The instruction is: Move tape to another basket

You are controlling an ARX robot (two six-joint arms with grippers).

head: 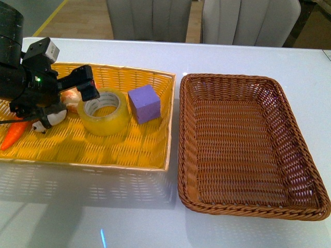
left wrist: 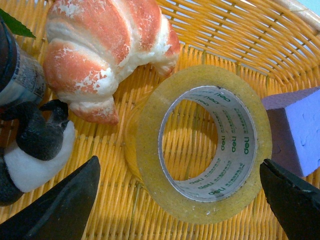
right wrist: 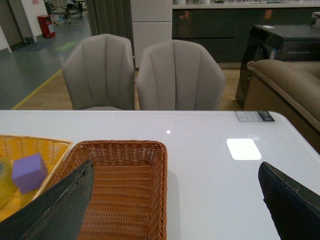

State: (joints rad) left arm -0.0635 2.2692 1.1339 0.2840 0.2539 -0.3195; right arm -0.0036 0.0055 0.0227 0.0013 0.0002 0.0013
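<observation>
The tape [head: 106,124], a yellowish roll with a white core, lies flat in the shallow yellow tray [head: 129,151]. My left gripper [head: 89,83] is open just above the tape's left side. In the left wrist view the tape [left wrist: 148,145] sits between the two spread fingertips, with the left gripper [left wrist: 178,167] over its hole and not touching it. The dark-brown wicker basket [head: 227,76] stands to the right of the tray with nothing in it. My right gripper [right wrist: 175,167] is open, held back on the near side of the basket and the white table, and does not show in the front view.
A purple cube [head: 144,103] sits right of the tape. A toy croissant [left wrist: 100,50], a small black-and-white figure [left wrist: 40,145] and an orange carrot [head: 13,135] lie at the tray's left. Two grey chairs [head: 150,18] stand behind the table.
</observation>
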